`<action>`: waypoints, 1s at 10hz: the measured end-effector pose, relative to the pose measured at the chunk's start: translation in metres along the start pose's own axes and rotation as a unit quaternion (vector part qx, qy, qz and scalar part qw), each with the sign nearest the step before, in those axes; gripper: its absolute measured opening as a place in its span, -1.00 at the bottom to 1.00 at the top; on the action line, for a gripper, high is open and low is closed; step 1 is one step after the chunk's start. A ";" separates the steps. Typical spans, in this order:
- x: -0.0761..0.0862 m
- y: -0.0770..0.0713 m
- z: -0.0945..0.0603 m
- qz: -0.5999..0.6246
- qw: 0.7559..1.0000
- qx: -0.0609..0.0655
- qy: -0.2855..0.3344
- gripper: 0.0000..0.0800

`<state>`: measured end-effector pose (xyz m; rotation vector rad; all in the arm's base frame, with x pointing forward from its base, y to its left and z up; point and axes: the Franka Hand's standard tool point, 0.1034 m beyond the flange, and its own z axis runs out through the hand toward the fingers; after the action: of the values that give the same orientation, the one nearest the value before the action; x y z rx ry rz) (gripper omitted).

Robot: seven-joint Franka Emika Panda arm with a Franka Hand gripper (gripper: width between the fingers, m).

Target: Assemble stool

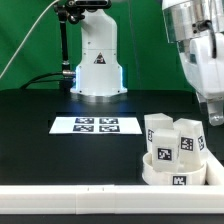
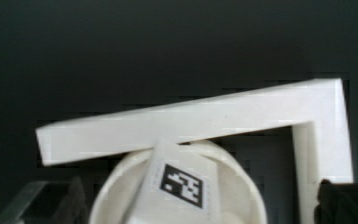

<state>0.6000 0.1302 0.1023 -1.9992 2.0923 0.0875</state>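
Note:
In the exterior view the white round stool seat [image 1: 150, 170] lies at the front right against the rail. White blocky tagged legs [image 1: 160, 134] stand clustered on it. My gripper [image 1: 213, 112] hangs above and to the exterior view's right of them. In the wrist view my gripper [image 2: 197, 208] is open. Its dark fingers [image 2: 345, 200] stand wide on either side of a white tagged leg [image 2: 185, 180], with a gap on each side. I cannot tell how far above the leg the fingers are.
The long white border rail [image 1: 90, 200] runs along the front edge; its corner shows in the wrist view [image 2: 265, 110]. The marker board [image 1: 95, 125] lies on the black table mid-left. The arm's base [image 1: 97, 65] stands at the back.

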 end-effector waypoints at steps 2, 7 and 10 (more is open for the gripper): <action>0.001 0.000 -0.001 -0.160 0.987 -0.017 0.018 0.62; -0.001 -0.014 -0.004 -0.409 0.911 -0.047 0.004 0.62; 0.001 -0.015 -0.004 -0.506 0.861 -0.047 0.003 0.62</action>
<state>0.6141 0.1278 0.1079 -2.8572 0.8047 -0.0147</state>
